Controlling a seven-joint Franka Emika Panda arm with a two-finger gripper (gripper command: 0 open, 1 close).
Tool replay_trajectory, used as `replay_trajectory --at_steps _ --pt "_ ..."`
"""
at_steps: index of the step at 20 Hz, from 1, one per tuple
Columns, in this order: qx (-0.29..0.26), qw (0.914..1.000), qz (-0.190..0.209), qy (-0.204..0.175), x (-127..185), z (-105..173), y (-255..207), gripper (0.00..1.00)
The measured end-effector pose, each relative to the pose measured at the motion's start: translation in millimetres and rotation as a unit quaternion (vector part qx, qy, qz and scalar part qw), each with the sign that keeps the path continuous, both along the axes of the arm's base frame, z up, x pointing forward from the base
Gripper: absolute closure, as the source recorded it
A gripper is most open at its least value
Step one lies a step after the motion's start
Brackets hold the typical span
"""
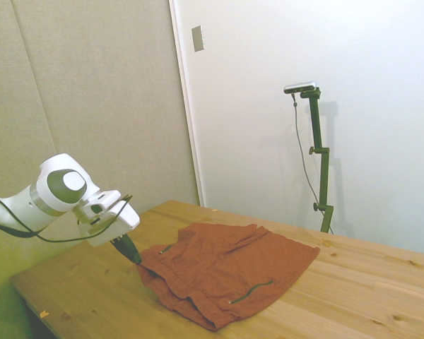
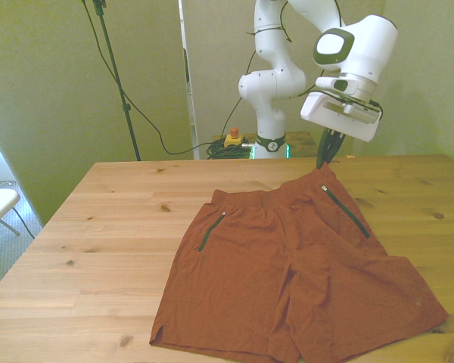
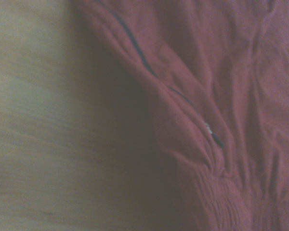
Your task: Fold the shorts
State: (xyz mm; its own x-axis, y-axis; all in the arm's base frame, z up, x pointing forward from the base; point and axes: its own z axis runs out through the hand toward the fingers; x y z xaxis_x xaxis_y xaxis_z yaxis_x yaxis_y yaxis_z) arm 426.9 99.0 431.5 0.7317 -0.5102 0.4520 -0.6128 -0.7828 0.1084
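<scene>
Side view: the white arm's dark two-finger gripper (image 1: 131, 253) points down at the corner of the rust-orange soft fabric shorts (image 1: 230, 272), which lie spread on the pale wooden table (image 1: 360, 282); its fingers are closed on that corner.

Front view: the gripper (image 2: 325, 155) meets the waistband corner by the dark zipper pocket (image 2: 344, 209).

Wrist view: blurred shorts (image 3: 207, 110) beside bare wood.

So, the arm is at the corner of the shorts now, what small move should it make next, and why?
Probably lift that corner a little and start carrying it across toward the front view's left. The tool sits right at the waistband corner of the shorts, where the cloth looks pulled up slightly, while the rest lies flat and unfolded on the table. The corner is pinched in the gripper.
</scene>
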Motion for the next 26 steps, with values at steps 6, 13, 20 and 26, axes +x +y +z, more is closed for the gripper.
replay_trajectory --at_steps 6,13,20,26 --pt "0.044 0.9977 -0.045 -0.024 7.7 54.7 -80.1 1.0" --pt "0.08 0.9888 -0.124 0.021 14.6 12.9 -186.5 1.0" --pt "0.095 0.9776 -0.175 0.068 26.5 -66.0 -248.7 0.0" --pt "0.092 0.9771 -0.177 0.073 40.0 -70.6 -254.0 0.0"
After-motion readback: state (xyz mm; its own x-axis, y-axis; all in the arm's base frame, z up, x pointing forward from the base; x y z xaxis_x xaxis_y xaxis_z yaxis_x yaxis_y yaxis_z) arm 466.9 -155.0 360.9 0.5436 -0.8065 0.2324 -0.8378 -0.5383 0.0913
